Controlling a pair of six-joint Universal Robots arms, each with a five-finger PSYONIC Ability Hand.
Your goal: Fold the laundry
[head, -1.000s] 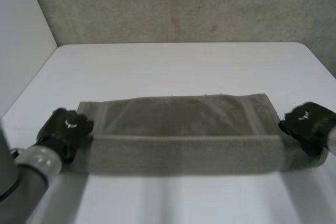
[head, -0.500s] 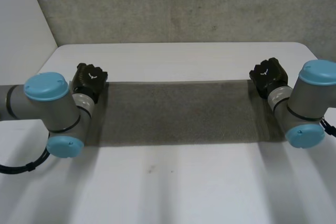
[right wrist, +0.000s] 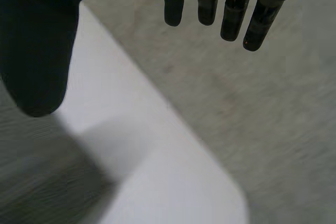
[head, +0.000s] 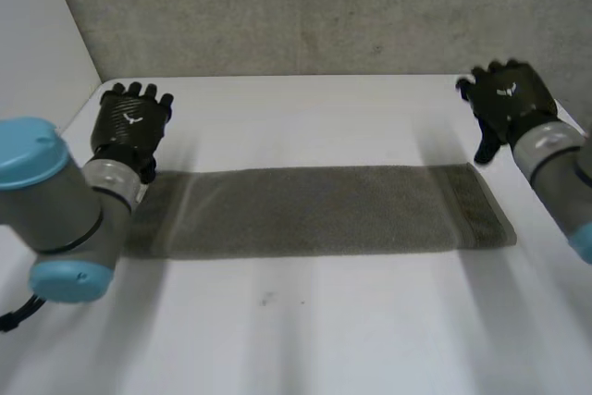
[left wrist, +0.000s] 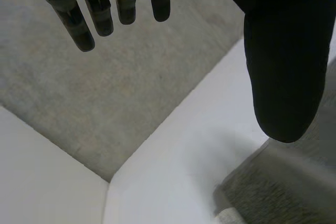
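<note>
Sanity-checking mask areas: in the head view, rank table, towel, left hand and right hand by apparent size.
1. table
2. towel
3. left hand and right hand: they look about alike, so I won't rank them against each other.

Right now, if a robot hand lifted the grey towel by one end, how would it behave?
Probably floppy: the towel lies flat as a long strip hugging the table, so a lifted end would likely leave the rest sagging. Its fuzzy pile suggests that, pushed, it would grip and bunch rather than slide. Likely light for its size, being thin.
</note>
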